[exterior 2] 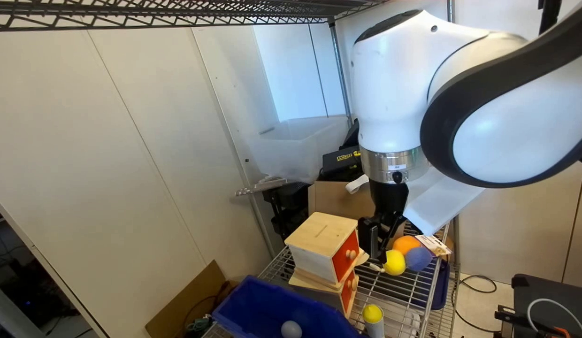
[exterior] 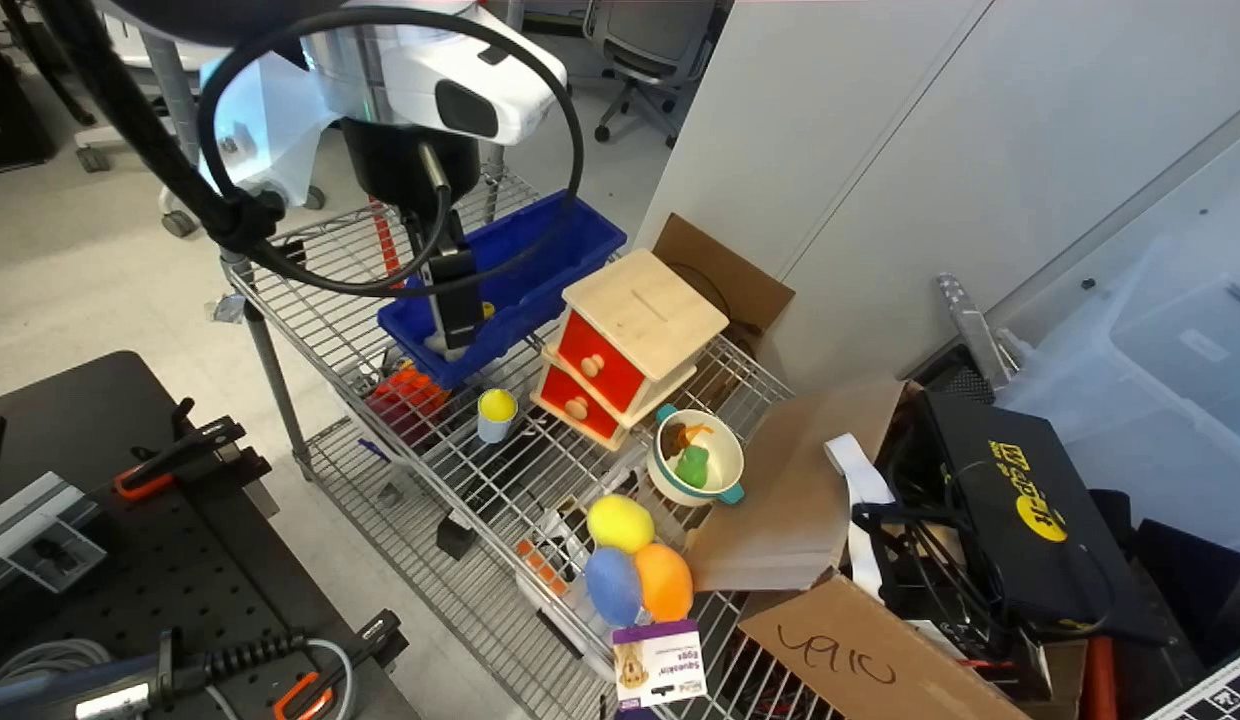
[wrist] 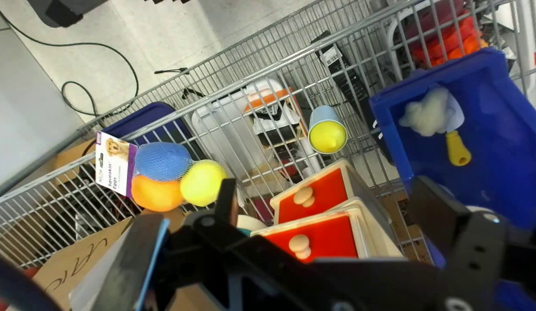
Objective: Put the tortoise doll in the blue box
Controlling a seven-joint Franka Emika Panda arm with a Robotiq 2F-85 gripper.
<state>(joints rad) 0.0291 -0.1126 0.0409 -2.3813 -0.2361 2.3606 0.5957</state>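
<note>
In an exterior view, a cream bowl (exterior: 666, 488) with teal handles holds a green figure (exterior: 692, 466) and a brown-orange item. The green one may be the tortoise doll, but its shape is too small to be sure. The blue box (exterior: 598, 243) rests on the wire rack; in the wrist view its interior (wrist: 505, 151) holds a white fluffy ball and a yellow-handled piece. High over the rack, my gripper (wrist: 330, 196) points down with its jaws wide apart and nothing between them. The bowl is mostly hidden behind my gripper in the wrist view.
A wooden toy house (exterior: 640, 300) with red drawers stands between bowl and blue box. Nearby are a yellow-filled cup (wrist: 327, 136), squeaky eggs (exterior: 620, 522) in yellow, orange and blue, and an open cardboard box (exterior: 860, 650). A wall borders the rack.
</note>
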